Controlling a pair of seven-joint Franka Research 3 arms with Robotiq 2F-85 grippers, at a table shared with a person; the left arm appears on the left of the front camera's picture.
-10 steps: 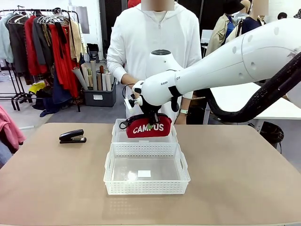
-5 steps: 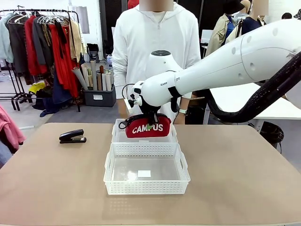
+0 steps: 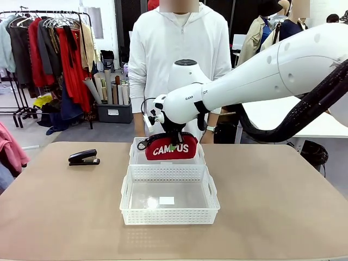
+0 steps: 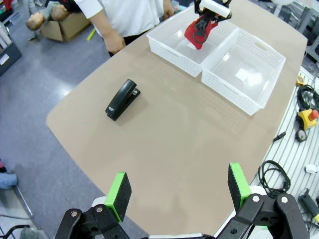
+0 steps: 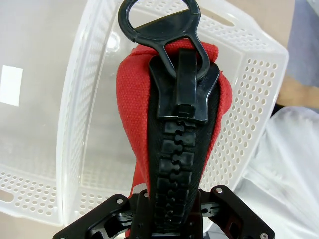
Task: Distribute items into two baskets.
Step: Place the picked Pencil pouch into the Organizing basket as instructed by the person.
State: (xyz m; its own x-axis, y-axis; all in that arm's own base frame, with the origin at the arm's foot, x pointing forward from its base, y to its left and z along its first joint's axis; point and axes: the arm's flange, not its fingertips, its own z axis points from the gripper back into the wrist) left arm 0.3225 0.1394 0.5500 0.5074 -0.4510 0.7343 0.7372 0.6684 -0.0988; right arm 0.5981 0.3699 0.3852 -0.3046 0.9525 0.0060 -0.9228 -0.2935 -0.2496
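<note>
The person's hand has drawn back, leaving the right fingers clamped on the red zippered fabric pouch at mid-frame over the far white perforated plastic basket, seemingly ready for release; the left fingers gape.

Right hand clenched tight, pointing downward; left hand wide apart, high.

Clamped in the right gripper, the pouch is coarse-woven matt red cloth with a chunky, faintly shiny black plastic zip. Under it, the basket is white perforated plastic with a clear glossy bottom. Beyond the matt green pads of the left gripper, the stapler looks smooth black plastic on the matt tan table.
</note>
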